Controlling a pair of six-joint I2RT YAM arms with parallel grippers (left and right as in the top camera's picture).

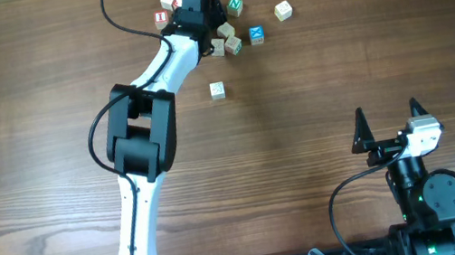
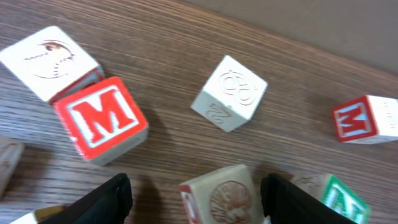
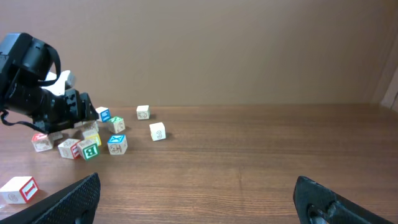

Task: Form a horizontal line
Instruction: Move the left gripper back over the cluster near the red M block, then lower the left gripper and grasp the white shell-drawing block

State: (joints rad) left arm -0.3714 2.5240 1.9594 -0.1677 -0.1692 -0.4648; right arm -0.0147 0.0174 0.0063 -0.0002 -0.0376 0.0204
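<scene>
Both tools stand open and empty: left tool [image 2: 196, 190] straddles a beige cube [image 2: 221, 198] on the counter [image 2: 168, 140]; right tool [image 3: 196, 183] gapes wide.

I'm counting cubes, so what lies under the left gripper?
A pale cube with a carved picture sits between the open left gripper's fingers, a green-lettered cube beside it. Overhead, the gripper's body hides whatever lies beneath.
</scene>
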